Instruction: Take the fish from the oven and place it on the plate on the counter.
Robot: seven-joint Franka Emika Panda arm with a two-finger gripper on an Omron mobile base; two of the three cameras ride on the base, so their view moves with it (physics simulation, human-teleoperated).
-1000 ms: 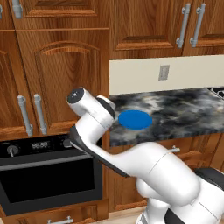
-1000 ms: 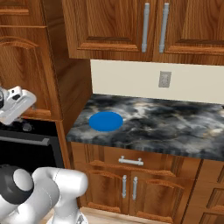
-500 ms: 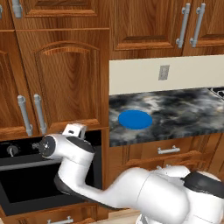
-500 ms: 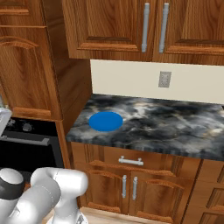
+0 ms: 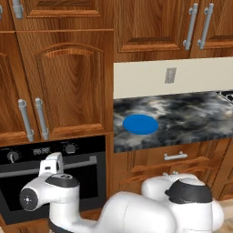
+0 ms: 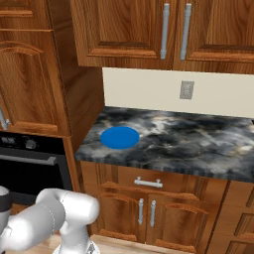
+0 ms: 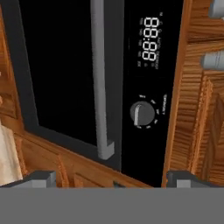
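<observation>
My claw (image 7: 109, 177) open, facing shut oven (image 5: 50, 182) handle (image 7: 99, 83); plate (image 5: 140, 124) on surface (image 5: 191, 118) at 2 o'clock.

- Oven (image 5: 54, 182): glossy black glass door and control panel; brushed silver metal bar handle (image 7: 99, 83); dark knob (image 7: 142, 113) with matt sheen.
- Counter (image 6: 188, 141): polished stone, marbled black and grey, smooth.
- Plate (image 6: 119, 137): plain blue, smooth, matt.
- Cabinets (image 5: 68, 77): reddish-brown wood, visible grain, satin varnish; silver metal handles (image 6: 173, 31).
- Wall (image 6: 223, 94): flat cream, matt.
- Arm (image 5: 136, 214): smooth white plastic shell, dark joints.
</observation>
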